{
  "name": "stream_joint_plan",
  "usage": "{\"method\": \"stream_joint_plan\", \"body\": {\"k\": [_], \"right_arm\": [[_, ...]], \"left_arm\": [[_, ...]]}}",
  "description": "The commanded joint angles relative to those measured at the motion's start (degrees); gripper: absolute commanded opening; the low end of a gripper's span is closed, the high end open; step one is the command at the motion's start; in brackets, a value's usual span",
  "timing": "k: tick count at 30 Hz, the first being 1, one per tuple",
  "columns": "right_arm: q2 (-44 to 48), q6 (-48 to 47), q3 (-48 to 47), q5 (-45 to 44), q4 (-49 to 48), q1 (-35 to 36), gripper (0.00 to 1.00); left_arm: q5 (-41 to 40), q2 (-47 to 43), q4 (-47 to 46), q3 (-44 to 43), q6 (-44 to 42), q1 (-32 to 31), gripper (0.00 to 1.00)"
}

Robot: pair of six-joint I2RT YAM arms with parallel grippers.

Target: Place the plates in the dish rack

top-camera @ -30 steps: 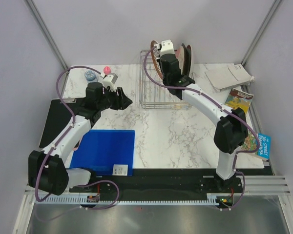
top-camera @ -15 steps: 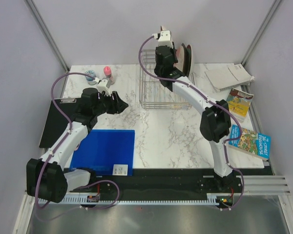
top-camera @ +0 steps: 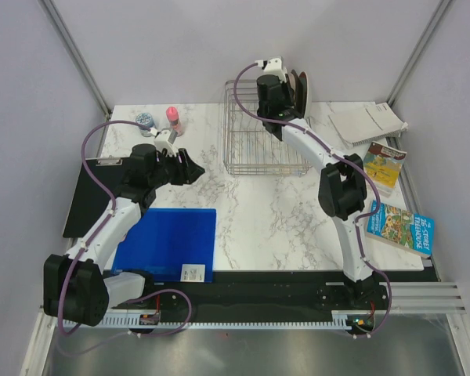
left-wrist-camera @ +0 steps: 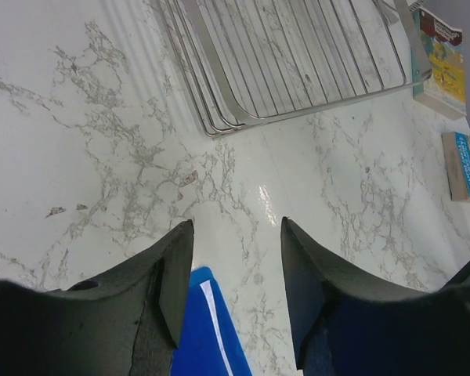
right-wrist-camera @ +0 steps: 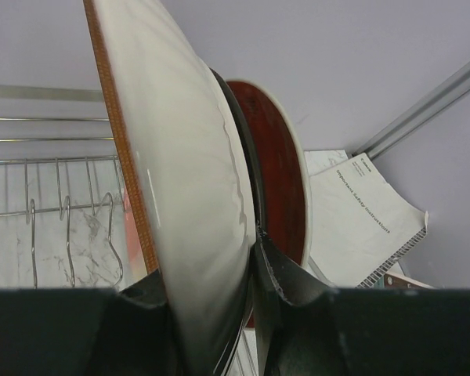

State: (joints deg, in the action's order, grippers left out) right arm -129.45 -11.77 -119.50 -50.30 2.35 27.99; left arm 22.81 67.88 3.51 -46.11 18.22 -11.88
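Note:
My right gripper (top-camera: 271,81) (right-wrist-camera: 207,266) is shut on the rim of an upright plate (right-wrist-camera: 180,164) with a cream back and an orange edge, over the far right of the dish rack (top-camera: 262,139). Right behind it stand a dark-rimmed plate (right-wrist-camera: 241,149) and a red-brown plate with a cream rim (right-wrist-camera: 278,168). In the top view these plates (top-camera: 301,88) stand on edge at the rack's far right corner. The rack's wire dividers (right-wrist-camera: 63,211) show to the left. My left gripper (top-camera: 191,166) (left-wrist-camera: 236,258) is open and empty, high over the marble left of the rack (left-wrist-camera: 298,55).
A blue board (top-camera: 171,243) and a black mat (top-camera: 90,196) lie at the left. A pink bottle (top-camera: 173,117) and a small jar (top-camera: 145,121) stand at the back left. A leaflet (top-camera: 368,123) and two books (top-camera: 384,162) (top-camera: 403,227) lie at the right.
My right gripper has carried the plate down and rightward, against the standing plates. My left gripper has drawn back a little to the left.

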Motion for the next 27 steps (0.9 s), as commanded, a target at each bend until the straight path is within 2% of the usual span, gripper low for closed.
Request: {"method": "stream_joint_plan", "body": {"k": [1,11,27], "right_arm": [[1.8,1.5,-3.1,0.1,-6.4,-0.1,0.0],[-1.1,3.1,-3.6,1.3,-4.0,-0.3,0.0],[-2.9,3.2,-5.7,-1.8,-6.4,-1.1,0.0]], "left_arm": [[1.3,0.0,-3.2,0.6,1.4,0.4,0.55],[1.0,0.1,-3.2,1.9,0.9,0.5,0.55],[1.6,2.0,-3.2,1.3,1.5,0.8,0.55]]}}
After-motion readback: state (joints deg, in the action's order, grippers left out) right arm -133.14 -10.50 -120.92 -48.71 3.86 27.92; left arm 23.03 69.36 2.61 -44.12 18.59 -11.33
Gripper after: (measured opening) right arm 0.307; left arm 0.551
